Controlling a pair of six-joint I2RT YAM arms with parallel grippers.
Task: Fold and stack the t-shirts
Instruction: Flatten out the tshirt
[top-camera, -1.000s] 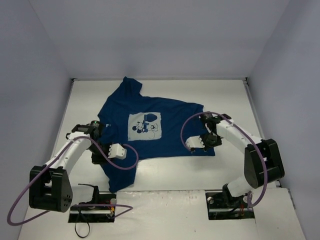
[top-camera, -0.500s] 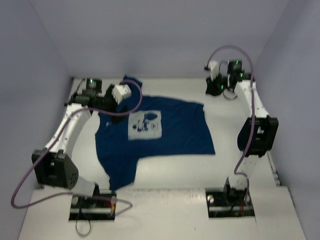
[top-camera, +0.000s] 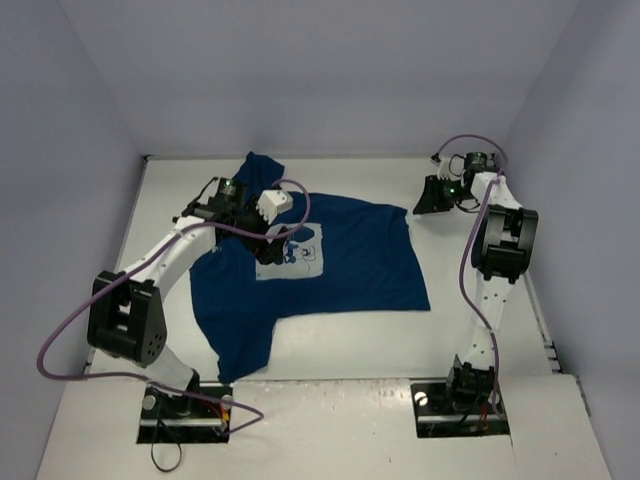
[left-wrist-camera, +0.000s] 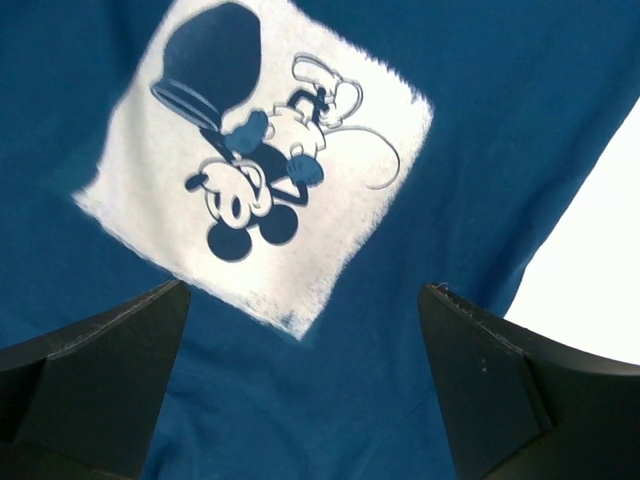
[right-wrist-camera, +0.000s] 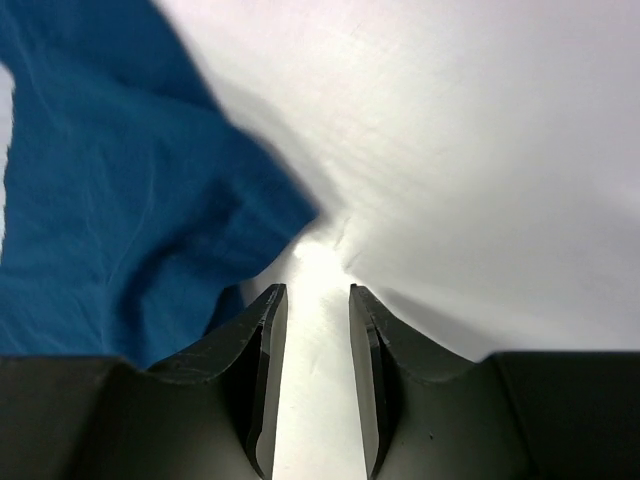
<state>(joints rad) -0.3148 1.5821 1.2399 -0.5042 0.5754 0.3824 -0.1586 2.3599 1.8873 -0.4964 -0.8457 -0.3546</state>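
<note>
On the white table (top-camera: 350, 340), left of centre and reaching towards the far wall, we find the navy t-shirt (top-camera: 340, 270) spread flat with its chest side up. It is not yet folded, and we see no second shirt.

Left pincer (left-wrist-camera: 303, 288): wide apart, holding nothing, hanging above the left edge of the pale print (left-wrist-camera: 250, 170).

Right pincer (right-wrist-camera: 315, 290): jaws only narrowly apart with bare table showing between them. It sits low at the far right corner of the cloth, and that corner lies just ahead and to the left of the tips, not between them.

Risks, as we judge them:
- If the right pincer closes where it stands, it may catch nothing or only nip the very edge, which would slip out on the lift.
- If the left pincer comes down mid-chest, it would bunch the cloth into a peak instead of raising an edge, and the fold would go crooked.
- The purple cable (top-camera: 295, 205) on the left arm loops high over the shirt and is unlikely to drag it.

Appearance of the shirt:
- It is deep blue with short sleeves and lies sideways to us, one sleeve pointing at the far wall and the other at the arm bases.
- The near sleeve side looks skewed.
- The square print shows a cartoon mouse in blue on a pale ground with rough edges.
- There are soft creases near the right-hand corner.
</note>
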